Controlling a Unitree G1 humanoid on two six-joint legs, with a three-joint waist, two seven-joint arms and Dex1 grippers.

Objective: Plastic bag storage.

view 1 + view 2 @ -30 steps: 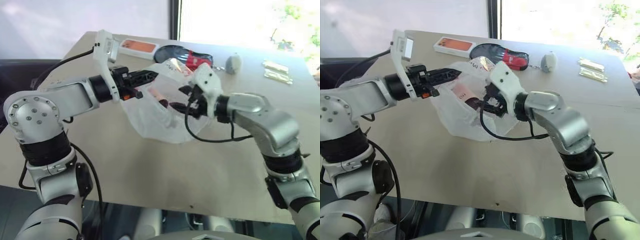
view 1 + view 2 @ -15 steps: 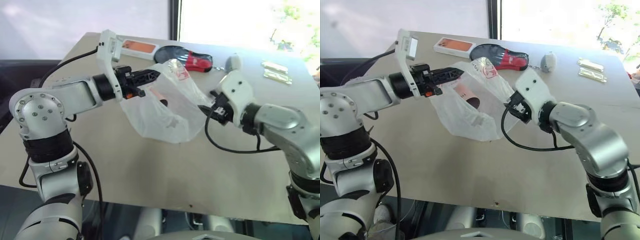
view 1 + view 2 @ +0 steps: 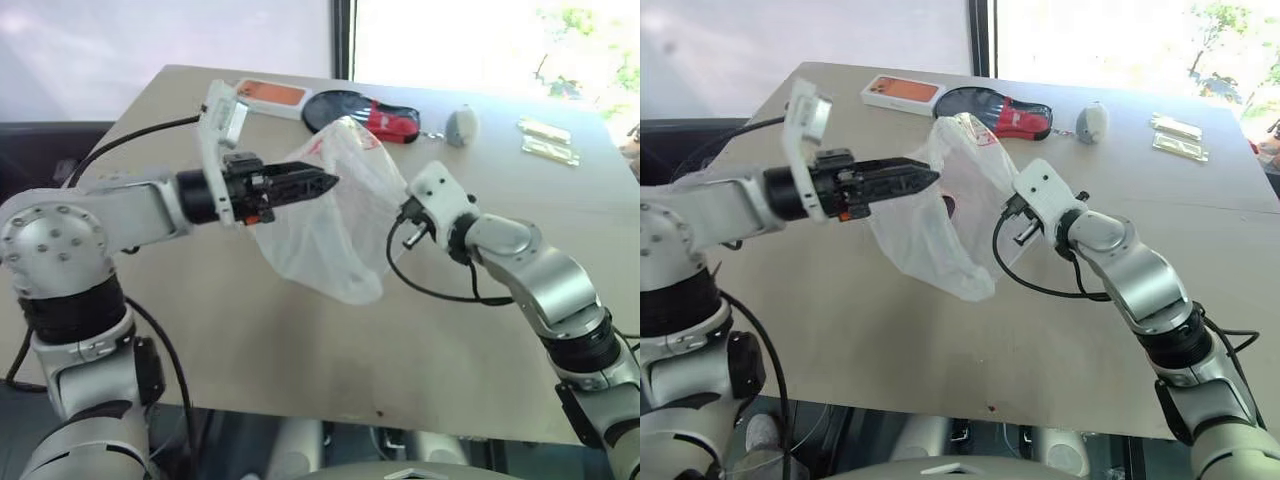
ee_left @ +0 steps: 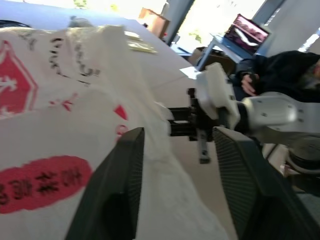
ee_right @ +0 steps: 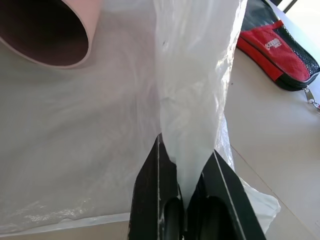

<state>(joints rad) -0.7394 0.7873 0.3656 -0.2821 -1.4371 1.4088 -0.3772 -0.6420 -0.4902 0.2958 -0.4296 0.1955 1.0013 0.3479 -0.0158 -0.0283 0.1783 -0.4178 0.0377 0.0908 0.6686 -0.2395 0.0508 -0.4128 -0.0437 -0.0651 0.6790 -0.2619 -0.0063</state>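
Observation:
The plastic bag point(image 3: 335, 215), translucent white with red print, hangs stretched above the table point(image 3: 280, 350) between my two grippers. My right gripper point(image 5: 186, 148) is shut on a fold of the bag's film at its right side. My left gripper point(image 3: 325, 182) points into the bag's upper left part, and in the left wrist view its fingers point(image 4: 120, 190) stand well apart with the printed film lying between and behind them. A beige mug point(image 5: 47, 30) lies inside the bag, its dark mouth facing the right wrist camera.
At the table's far edge lie an orange phone box point(image 3: 270, 93), a red-and-black pouch point(image 3: 372, 112), a grey rounded object point(image 3: 461, 125) and two small packets point(image 3: 552, 140). A seated person point(image 4: 282, 75) and a laptop point(image 4: 247, 31) are beyond the table.
My right gripper came out of the bag, moved to its right side and shut on the film. My left gripper opened and moved a little to the right; the bag now hangs narrower.

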